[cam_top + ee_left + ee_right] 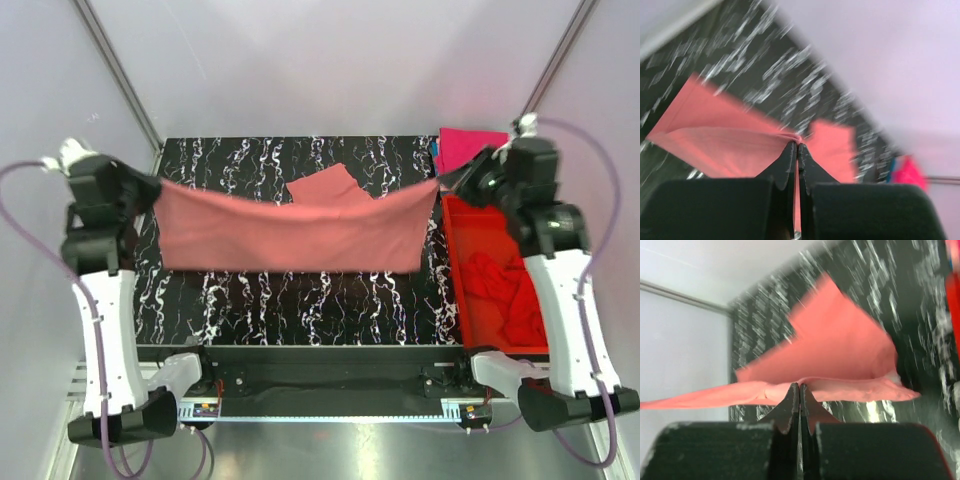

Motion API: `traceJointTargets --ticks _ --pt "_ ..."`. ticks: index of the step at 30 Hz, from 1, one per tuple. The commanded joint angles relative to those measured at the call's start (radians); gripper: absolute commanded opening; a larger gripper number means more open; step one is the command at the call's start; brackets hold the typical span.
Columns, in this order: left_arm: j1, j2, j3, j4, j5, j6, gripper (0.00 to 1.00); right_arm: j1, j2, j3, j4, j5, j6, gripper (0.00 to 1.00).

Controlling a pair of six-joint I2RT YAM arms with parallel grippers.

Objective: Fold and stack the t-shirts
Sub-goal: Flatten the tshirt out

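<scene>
A salmon-pink t-shirt (300, 235) hangs stretched across the table between both arms, its lower edge draped over the marbled top. My left gripper (158, 185) is shut on the shirt's left upper corner; the wrist view shows the cloth (720, 145) pinched at the closed tips of the left gripper (798, 144). My right gripper (440, 185) is shut on the right upper corner, where the fabric (840, 340) is bunched at the tips of the right gripper (799, 386). One flap of the shirt (325, 188) sticks up behind. Red t-shirts (500, 290) lie crumpled in the bin. A magenta-pink t-shirt (470, 147) lies at the back right.
A rigid red bin (452, 260) stands along the table's right edge, close under the right arm. The black marbled table (300, 300) shows below the hanging shirt. Metal frame posts (120, 70) rise at both back corners.
</scene>
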Motion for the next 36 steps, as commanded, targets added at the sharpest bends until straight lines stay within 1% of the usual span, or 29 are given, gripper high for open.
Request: traceJointTargets --ticks 1,3,4,6,8,11,13,14,15,18,19,21,22,24,25,27,28,30,31,32,33,34,35,36 --pt "-0.007 -0.032 0.31 -0.067 0.04 0.022 0.0 0.0 -0.062 0.305 -0.044 0.018 -0.165 0.0" --pt "-0.063 -0.053 0.432 -0.119 -0.011 0.019 0.0 0.0 -0.099 0.429 -0.101 -0.009 -0.202 0.0" --pt "-0.08 -0.096 0.448 -0.121 -0.011 0.006 0.0 -0.002 -0.115 0.46 -0.115 -0.019 -0.204 0.0" --pt "-0.085 -0.144 0.456 -0.112 0.015 -0.048 0.0 -0.003 -0.17 0.514 -0.144 -0.038 -0.182 0.0" --pt "-0.085 -0.219 0.435 -0.101 0.035 -0.115 0.0 -0.002 -0.242 0.528 -0.161 -0.043 -0.158 0.0" --pt "-0.085 -0.279 0.459 -0.141 0.04 -0.169 0.0 0.0 -0.311 0.566 -0.205 -0.026 -0.104 0.0" --pt "-0.085 -0.291 0.497 -0.177 0.066 -0.18 0.0 -0.002 -0.316 0.665 -0.261 -0.026 -0.086 0.0" --pt "-0.085 -0.294 0.54 -0.194 0.074 -0.186 0.0 -0.002 -0.307 0.708 -0.32 -0.026 -0.081 0.0" --pt "-0.083 -0.296 0.563 -0.228 0.077 -0.185 0.0 -0.002 -0.3 0.803 -0.35 -0.02 -0.075 0.0" --pt "-0.085 -0.278 0.637 -0.286 0.048 -0.165 0.0 -0.002 -0.257 0.952 -0.428 -0.009 -0.061 0.0" --pt "-0.085 -0.267 0.649 -0.296 0.025 -0.159 0.0 -0.002 -0.244 0.966 -0.434 -0.011 -0.063 0.0" --pt "-0.085 -0.236 0.665 -0.297 0.005 -0.12 0.0 -0.002 -0.218 0.935 -0.413 -0.003 -0.067 0.0" --pt "-0.085 -0.206 0.656 -0.297 -0.003 -0.099 0.0 -0.002 -0.198 0.907 -0.37 0.001 -0.069 0.0" --pt "-0.085 -0.17 0.601 -0.273 -0.006 -0.079 0.0 -0.002 -0.164 0.826 -0.32 0.024 -0.073 0.0" --pt "-0.083 -0.114 0.584 -0.264 -0.003 -0.068 0.0 -0.003 -0.143 0.804 -0.263 0.027 -0.075 0.0" --pt "-0.086 -0.049 0.553 -0.227 0.014 -0.044 0.0 -0.002 -0.054 0.775 -0.203 0.03 -0.076 0.0" --pt "-0.085 0.018 0.541 -0.218 0.012 -0.034 0.0 -0.002 0.013 0.773 -0.145 0.032 -0.076 0.0" --pt "-0.085 0.092 0.545 -0.182 0.008 -0.034 0.0 -0.002 0.089 0.796 -0.1 0.053 -0.069 0.0" --pt "-0.085 0.124 0.563 -0.169 0.005 -0.031 0.0 -0.002 0.177 0.814 -0.073 0.055 -0.072 0.0" --pt "-0.085 0.206 0.582 -0.146 0.005 -0.03 0.0 -0.002 0.227 0.837 -0.065 0.053 -0.076 0.0" --pt "-0.085 0.245 0.603 -0.135 0.006 -0.027 0.0 -0.002 0.271 0.885 -0.059 0.075 -0.078 0.0" --pt "-0.085 0.291 0.631 -0.113 0.012 -0.015 0.0 -0.002 0.352 0.9 -0.028 0.078 -0.078 0.0" --pt "-0.086 0.331 0.673 -0.075 0.032 -0.011 0.0 -0.002 0.393 0.916 -0.01 0.087 -0.087 0.0" --pt "-0.085 0.403 0.698 -0.052 0.037 -0.008 0.0 -0.002 0.433 0.952 0.009 0.104 -0.093 0.0"
